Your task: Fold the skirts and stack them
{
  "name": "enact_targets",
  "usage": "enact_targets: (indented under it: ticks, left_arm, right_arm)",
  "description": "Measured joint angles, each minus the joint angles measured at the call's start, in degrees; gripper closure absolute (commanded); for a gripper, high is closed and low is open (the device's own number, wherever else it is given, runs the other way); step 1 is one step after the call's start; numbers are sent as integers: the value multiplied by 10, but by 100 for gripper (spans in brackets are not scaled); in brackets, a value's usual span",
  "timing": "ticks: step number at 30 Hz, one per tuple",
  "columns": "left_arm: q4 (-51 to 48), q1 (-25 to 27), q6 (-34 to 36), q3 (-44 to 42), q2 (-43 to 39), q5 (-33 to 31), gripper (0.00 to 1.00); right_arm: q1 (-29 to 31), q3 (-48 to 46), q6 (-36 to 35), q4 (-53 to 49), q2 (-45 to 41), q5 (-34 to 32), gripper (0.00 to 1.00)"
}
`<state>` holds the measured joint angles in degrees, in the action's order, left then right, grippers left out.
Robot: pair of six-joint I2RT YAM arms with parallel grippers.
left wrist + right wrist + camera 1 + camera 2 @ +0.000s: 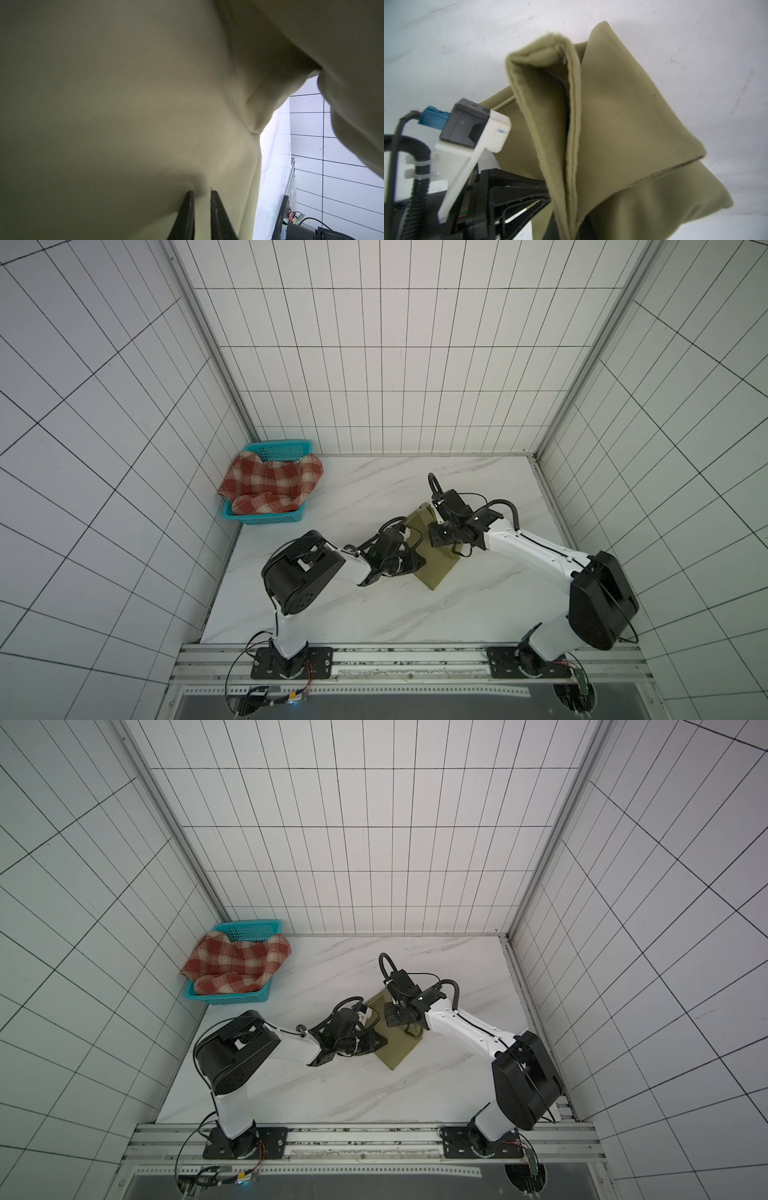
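Olive-khaki skirt, half-folded mid-table, is pinched by the closed right gripper, with the narrow, part-open jaws of the left gripper at the cloth; plaid skirt lies unfolded in the teal basket.

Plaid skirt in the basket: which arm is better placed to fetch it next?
Left, likely. The plaid skirt lies in the teal basket at the far-left corner of the table, on the side of the left arm. The left gripper is at the olive skirt but not holding it yet.
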<state>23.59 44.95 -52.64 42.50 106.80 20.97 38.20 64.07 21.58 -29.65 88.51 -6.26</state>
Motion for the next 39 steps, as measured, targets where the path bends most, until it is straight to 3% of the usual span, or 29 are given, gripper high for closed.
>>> enact_targets:
  ticks: [11, 16, 27, 39]
  left_arm:
    - [-89, 0, 16, -4, -77, -11, 83]
    - [-121, 5, 23, 41, -81, -11, 83]
    - [-120, 67, 25, 216, 49, 8, 83]
    - [-108, 87, 2, 257, 150, 21, 83]
  right_arm:
    - [-14, 14, -32, -51, 0, -53, 100]
    - [-43, 33, -48, -84, -9, -80, 100]
    - [-95, 50, -72, -116, -22, -96, 100]
    - [-117, 70, -90, -127, -22, -92, 100]
